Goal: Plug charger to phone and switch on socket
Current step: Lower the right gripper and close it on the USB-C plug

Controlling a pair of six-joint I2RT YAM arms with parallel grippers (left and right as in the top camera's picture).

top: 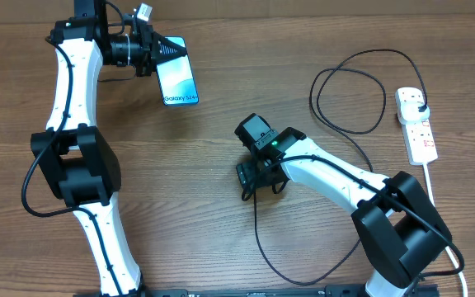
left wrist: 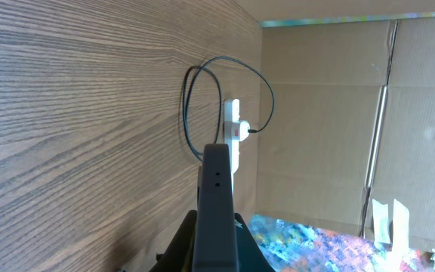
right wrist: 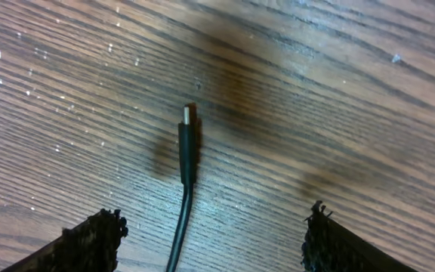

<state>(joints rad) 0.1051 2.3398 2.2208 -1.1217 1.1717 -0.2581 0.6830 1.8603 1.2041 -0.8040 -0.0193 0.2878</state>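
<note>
The phone [top: 177, 76], cyan screen with "Galaxy S24" text, is held off the table at the upper left by my left gripper [top: 157, 51], shut on its top end. In the left wrist view it shows edge-on as a dark slab [left wrist: 217, 204]. The charger cable [top: 258, 239] runs from its plug in the socket [top: 416, 122] at the far right, loops, and ends at a connector tip [right wrist: 189, 121] lying on the wood. My right gripper [right wrist: 210, 234] is open just above that tip, fingers either side of the cable; it also shows in the overhead view [top: 258, 177].
The socket's thick white cord [top: 430, 186] runs down the right side. A cardboard wall [left wrist: 331, 113] stands beyond the table edge. The socket and cable loop also show in the left wrist view [left wrist: 234, 132].
</note>
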